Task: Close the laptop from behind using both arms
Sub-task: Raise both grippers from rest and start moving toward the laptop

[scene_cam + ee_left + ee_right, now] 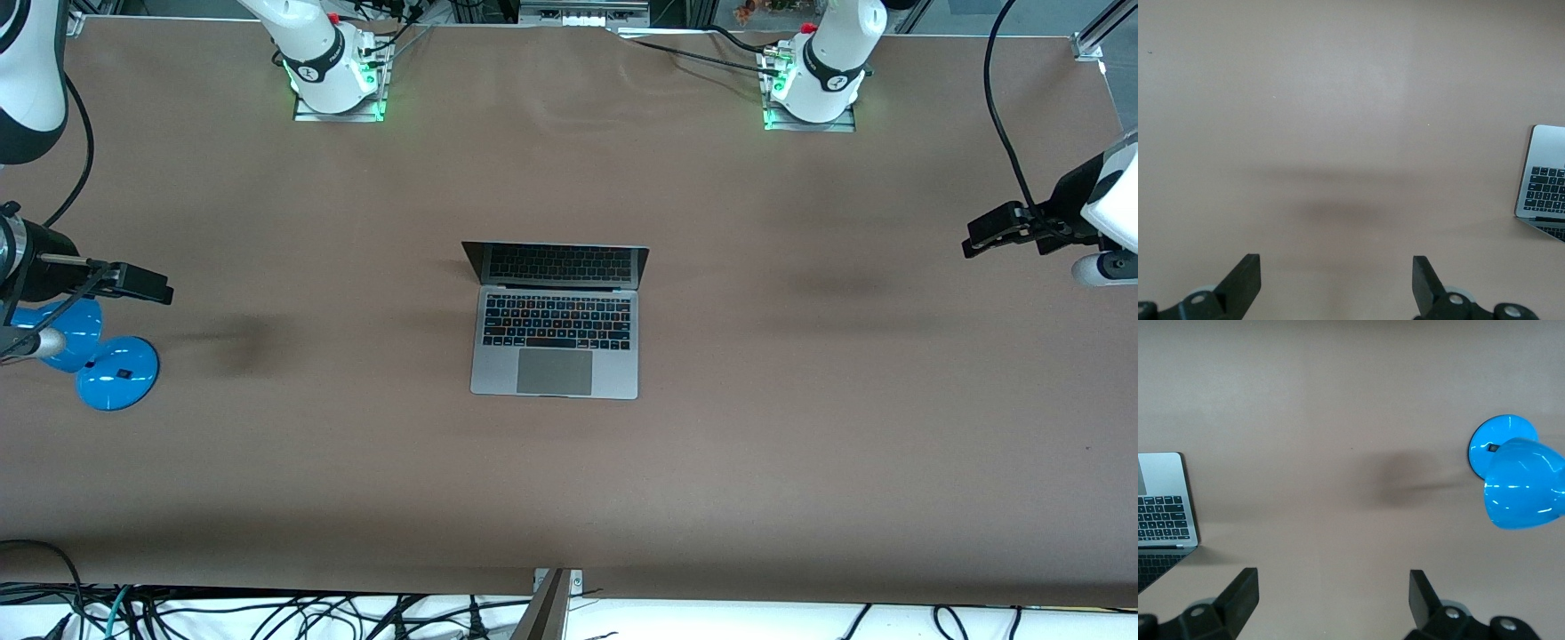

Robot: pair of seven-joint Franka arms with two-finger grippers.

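The space-grey laptop stands open in the middle of the table, its screen tilted back toward the robots' bases. My left gripper hangs open and empty over bare table near the left arm's end, well apart from the laptop. In the left wrist view the open gripper shows with the laptop's edge off to one side. My right gripper hangs open and empty near the right arm's end, above the blue lamp. In the right wrist view the open gripper shows with the laptop's corner.
A blue desk lamp with a round base and round head stands on the brown table near the right arm's end; it also shows in the right wrist view. Cables hang along the table's near edge.
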